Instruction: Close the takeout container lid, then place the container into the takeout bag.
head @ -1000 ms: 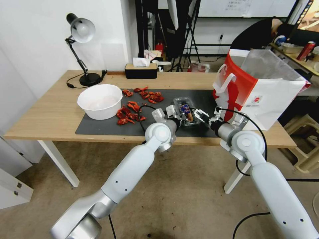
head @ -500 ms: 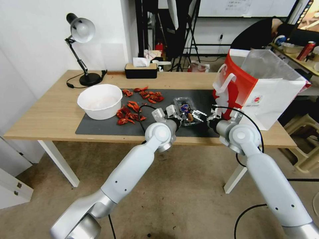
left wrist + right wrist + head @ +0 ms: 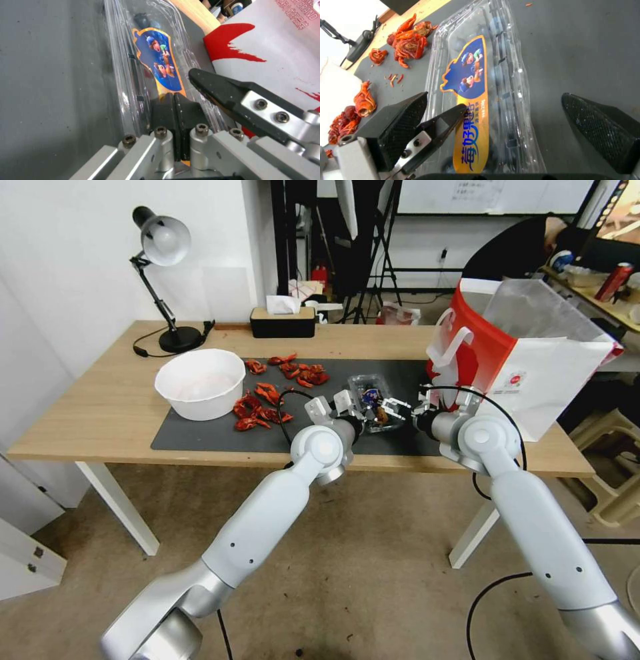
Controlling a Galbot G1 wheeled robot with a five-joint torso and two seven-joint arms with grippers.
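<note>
A: While both arms reach over the table's near edge, log this: left gripper (image 3: 357, 413) is clenched flat, pads pressed together on the lid (image 3: 156, 57) of the takeout container (image 3: 373, 407).

B: Pinching it, or only pressing down?

A: From the left wrist view I cannot tell; the closed pads sit partway along the label. Right gripper (image 3: 399, 411) is spread wide, fingers (image 3: 603, 125) either side of the box, nothing held yet.

B: Any change over the last second?

A: Right arm has come down a little and shifted slightly, still at the container's right side. Container itself has barely moved; it lies on the dark mat (image 3: 200, 437).

B: Meaning?

A: Judgement only: lid looks down flat over the berries, so closing seems done or nearly so, and the right gripper is lining up to take the box. Bag stands open just beyond, on the robot's right.
</note>
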